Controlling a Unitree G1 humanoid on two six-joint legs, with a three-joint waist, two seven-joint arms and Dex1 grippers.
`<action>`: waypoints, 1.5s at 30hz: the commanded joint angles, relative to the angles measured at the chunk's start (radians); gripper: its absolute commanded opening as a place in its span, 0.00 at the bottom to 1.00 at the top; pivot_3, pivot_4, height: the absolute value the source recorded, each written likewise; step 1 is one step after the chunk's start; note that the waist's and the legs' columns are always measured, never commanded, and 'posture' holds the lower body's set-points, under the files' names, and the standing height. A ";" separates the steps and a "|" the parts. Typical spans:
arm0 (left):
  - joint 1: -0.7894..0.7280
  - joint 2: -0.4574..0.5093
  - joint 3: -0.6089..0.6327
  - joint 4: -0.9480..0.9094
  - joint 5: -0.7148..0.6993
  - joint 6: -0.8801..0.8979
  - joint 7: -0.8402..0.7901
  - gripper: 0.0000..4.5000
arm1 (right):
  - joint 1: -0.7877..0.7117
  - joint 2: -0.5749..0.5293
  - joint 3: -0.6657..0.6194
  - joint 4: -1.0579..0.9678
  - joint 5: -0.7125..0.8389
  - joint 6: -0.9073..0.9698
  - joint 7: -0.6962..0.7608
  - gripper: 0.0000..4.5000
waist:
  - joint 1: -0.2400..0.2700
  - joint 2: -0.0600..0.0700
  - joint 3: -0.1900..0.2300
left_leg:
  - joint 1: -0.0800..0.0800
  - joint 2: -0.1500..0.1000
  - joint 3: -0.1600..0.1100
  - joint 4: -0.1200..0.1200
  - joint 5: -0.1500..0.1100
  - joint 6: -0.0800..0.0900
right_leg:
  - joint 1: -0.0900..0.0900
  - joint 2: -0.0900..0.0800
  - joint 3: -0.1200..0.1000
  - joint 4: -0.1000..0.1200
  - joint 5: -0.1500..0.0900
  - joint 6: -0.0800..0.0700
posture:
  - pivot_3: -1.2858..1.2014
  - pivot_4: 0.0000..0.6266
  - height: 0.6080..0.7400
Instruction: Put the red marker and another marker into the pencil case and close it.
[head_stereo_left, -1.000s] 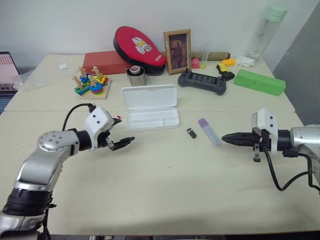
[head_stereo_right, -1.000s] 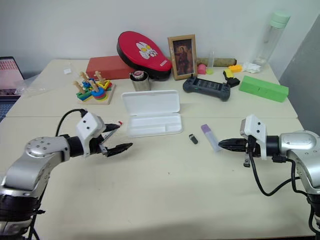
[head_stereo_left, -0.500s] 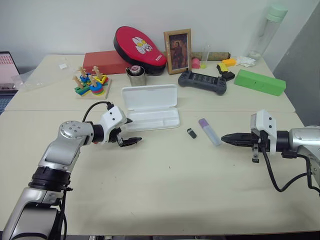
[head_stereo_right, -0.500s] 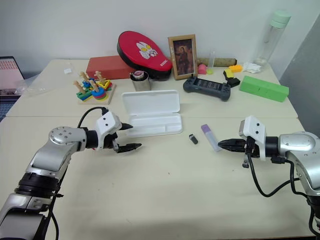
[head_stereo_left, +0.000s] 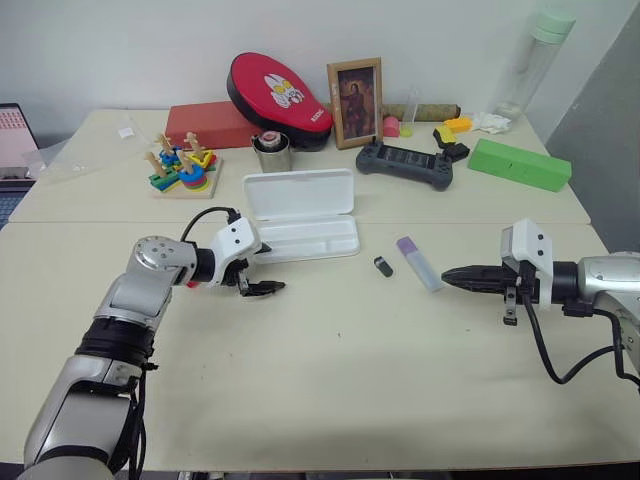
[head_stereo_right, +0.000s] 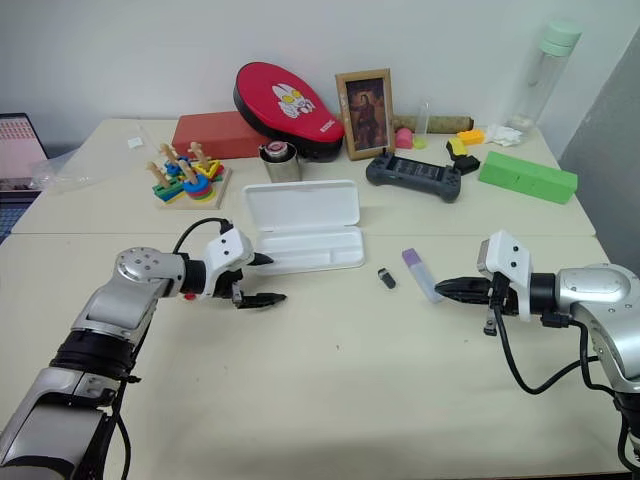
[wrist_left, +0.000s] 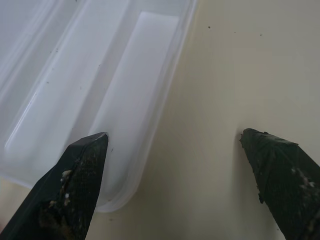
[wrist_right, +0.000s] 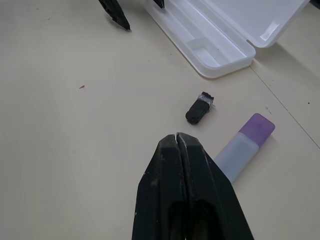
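Nearest, on the right side of the table (head_stereo_left: 330, 400): the right gripper (head_stereo_left: 446, 272), pressed together and empty, aimed at the other marker (head_stereo_left: 418, 262), near it but not touching. Probably parked there to wait, ready for that marker.

On the left, about as near: the left gripper (head_stereo_left: 268, 268), spread wide, with nothing between the fingers. Sits low over the table, just beside the near left corner of the pencil case (head_stereo_left: 298, 195). In the left wrist view one finger (wrist_left: 75, 190) over the rim of the tray (wrist_left: 125, 125), the other finger over the bare table.

Under the left wrist, a small red bit (head_stereo_right: 187, 296), likely an end of the red marker; the rest hidden, so cannot tell how it lies.

A little farther, between the lilac marker and the case: a small black piece (head_stereo_left: 383, 266), apart from both.

Then the case itself, lying open, lid folded back away from the robot, tray empty. Left open so, in order to receive both markers before closing; neither inside yet.

Farthest, along the wall: a stacking toy (head_stereo_left: 180, 168), a red pad (head_stereo_left: 278, 88), a framed picture (head_stereo_left: 355, 102), a black controller (head_stereo_left: 405, 162), a green box (head_stereo_left: 518, 164).
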 joint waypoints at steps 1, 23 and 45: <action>-0.046 -0.011 -0.013 0.057 0.048 -0.035 0.014 0.96 | -0.007 -0.009 -0.021 -0.026 0.008 0.000 -0.007 0.00 | 0.001 0.000 0.000 | 0.000 0.000 0.000 0.000 0.000 0.000 | 0.000 0.000 0.000 0.000 0.000 0.000 | 0.52 0.24 1.00; -0.080 -0.037 -0.025 0.069 0.079 -0.021 -0.033 0.01 | -0.008 -0.013 -0.022 -0.031 0.014 0.006 -0.011 0.00 | 0.000 0.000 0.000 | 0.000 0.000 0.000 0.001 0.000 0.000 | 0.001 0.000 0.000 0.001 0.001 0.001 | 0.52 0.24 1.00; 0.080 0.043 0.018 -0.300 0.033 0.029 -0.089 0.01 | 0.000 -0.021 -0.017 -0.022 0.005 -0.002 -0.009 0.00 | -0.002 0.000 0.000 | 0.000 0.000 0.000 0.001 0.000 0.000 | 0.000 0.000 0.000 0.000 0.001 0.001 | 0.52 0.24 1.00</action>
